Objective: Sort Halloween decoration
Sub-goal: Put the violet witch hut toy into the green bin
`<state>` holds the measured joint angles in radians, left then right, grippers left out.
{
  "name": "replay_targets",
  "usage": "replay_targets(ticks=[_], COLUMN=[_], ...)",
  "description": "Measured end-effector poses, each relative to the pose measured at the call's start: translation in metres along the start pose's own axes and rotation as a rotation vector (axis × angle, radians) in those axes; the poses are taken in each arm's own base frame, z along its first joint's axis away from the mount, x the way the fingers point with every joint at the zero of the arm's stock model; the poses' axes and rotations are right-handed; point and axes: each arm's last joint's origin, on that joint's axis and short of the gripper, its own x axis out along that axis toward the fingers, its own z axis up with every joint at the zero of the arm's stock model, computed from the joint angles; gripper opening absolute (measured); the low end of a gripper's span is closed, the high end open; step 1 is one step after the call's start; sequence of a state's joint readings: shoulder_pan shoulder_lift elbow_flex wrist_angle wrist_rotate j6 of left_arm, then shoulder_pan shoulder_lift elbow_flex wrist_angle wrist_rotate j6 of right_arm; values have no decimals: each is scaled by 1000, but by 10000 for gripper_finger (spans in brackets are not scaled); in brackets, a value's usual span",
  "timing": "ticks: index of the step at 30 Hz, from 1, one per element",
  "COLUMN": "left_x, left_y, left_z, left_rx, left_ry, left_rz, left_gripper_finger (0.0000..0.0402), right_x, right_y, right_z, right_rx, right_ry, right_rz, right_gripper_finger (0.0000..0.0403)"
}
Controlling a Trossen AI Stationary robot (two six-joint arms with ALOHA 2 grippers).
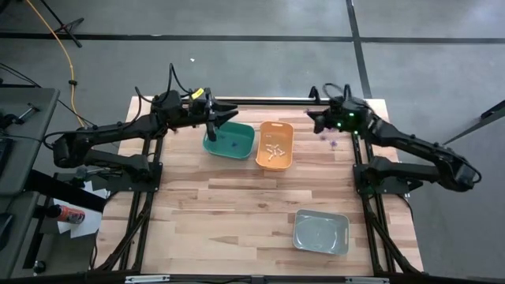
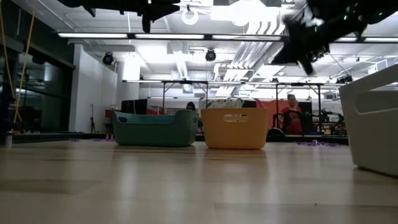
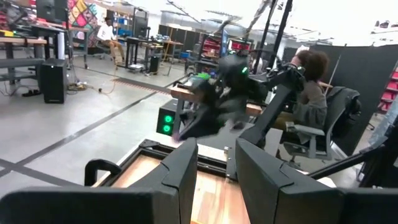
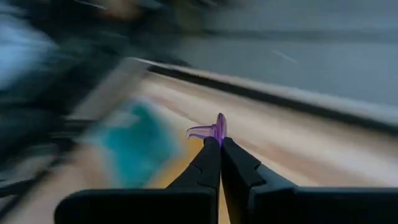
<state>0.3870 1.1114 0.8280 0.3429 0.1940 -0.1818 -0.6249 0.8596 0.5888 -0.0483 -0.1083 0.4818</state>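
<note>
A small purple trinket (image 4: 213, 130) sits pinched between the closed fingertips of the right gripper (image 4: 220, 142), raised above the table's far right part, right of the orange bin (image 1: 275, 145). More purple trinkets (image 1: 332, 143) lie on the wood just beside it. The left gripper (image 1: 211, 118) hangs over the green bin (image 1: 230, 141), fingers (image 3: 183, 168) parted, holding nothing visible. Whitish pieces (image 1: 274, 152) lie inside the orange bin.

Both arms (image 1: 118, 138) are dark, jointed, with black cables looping off them. The left one carries a yellow tag near its wrist; the right arm (image 1: 410, 146) shows a green light. Fingers (image 3: 180, 174) are matte black, blocky.
</note>
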Motion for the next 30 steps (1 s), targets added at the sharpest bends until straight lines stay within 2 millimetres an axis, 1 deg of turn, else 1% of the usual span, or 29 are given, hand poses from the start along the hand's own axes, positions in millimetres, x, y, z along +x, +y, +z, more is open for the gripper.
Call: replay_targets(ticks=[3,5,7,10,13,17,21,30], left_x=[0,0,0,1,2,2,3,3], left_y=[-1,-2,-3,-6,-12,-20,-22,-22], left_z=[0,0,0,0,1,0,0,0], left_rx=[0,0,0,1,6,56,60,52], left_ry=[0,1,2,-5,-25,-25,-24,-24], left_rz=[-3,-7,-12,-31,-57,-86,-91,-87], left_gripper_finger=[97,97,97,97,97,97,97,97], right_x=[-5,-7,-6,-3,4,11,12,12], right_y=[21,33,44,58,67,74,77,77], right_z=[15,22,24,21,14,6,4,4], right_rx=[-71,-121,-182,-262,-300,-310,-310,-307], right_ry=[-133,-216,-284,-331,-316,-290,-280,-280], right_rz=[269,391,466,541,590,623,633,633], right_gripper_finger=[0,0,0,0,0,0,0,0])
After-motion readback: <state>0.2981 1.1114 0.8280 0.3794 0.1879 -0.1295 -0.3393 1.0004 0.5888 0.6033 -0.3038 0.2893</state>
